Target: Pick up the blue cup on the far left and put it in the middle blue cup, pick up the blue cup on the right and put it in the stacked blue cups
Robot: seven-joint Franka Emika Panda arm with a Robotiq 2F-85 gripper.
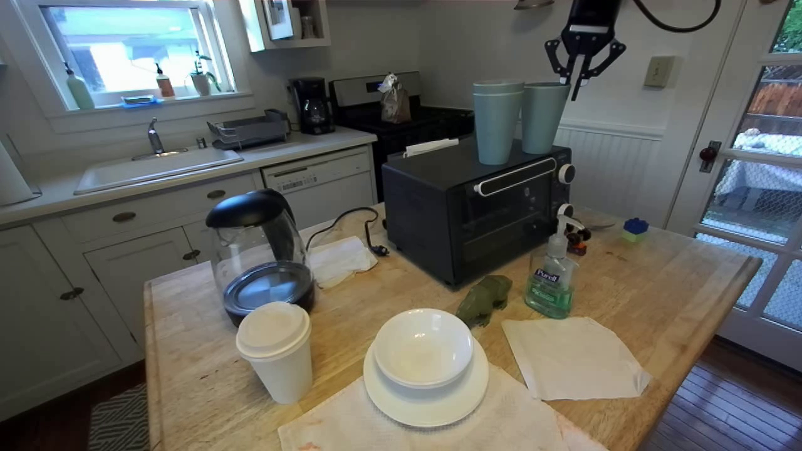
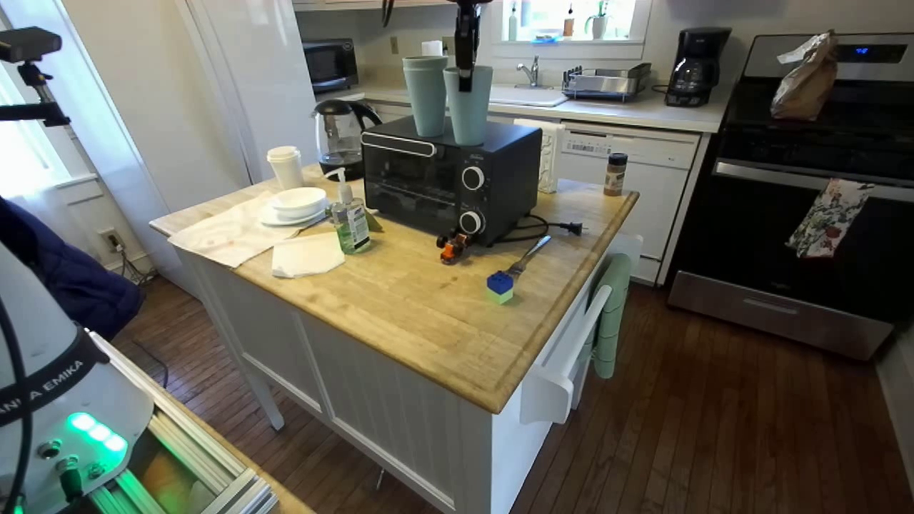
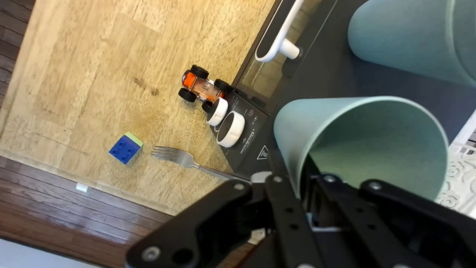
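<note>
The stacked blue cups [image 1: 498, 128], with layered rims, stand upright on the black toaster oven [image 1: 416, 169]. They also show in an exterior view [image 2: 427, 103] and partly in the wrist view [image 3: 405, 44]. A separate blue cup [image 1: 542, 124] stands upright on the oven beside the stack, near the knobs. It also shows in an exterior view [image 2: 468, 114] and in the wrist view [image 3: 379, 137]. My gripper [image 1: 571, 84] points down over its rim, narrowly open. In the wrist view [image 3: 295, 163] one finger is inside the cup and one outside. Contact with the rim cannot be told.
A sanitizer bottle [image 1: 551, 282], toy car [image 2: 453, 248], blue-green block [image 2: 500, 285] and fork [image 2: 528, 257] lie around the oven on the wooden table [image 2: 400, 307]. A kettle [image 1: 260, 257], white lidded cup [image 1: 276, 354] and bowl on a plate [image 1: 425, 347] are also there.
</note>
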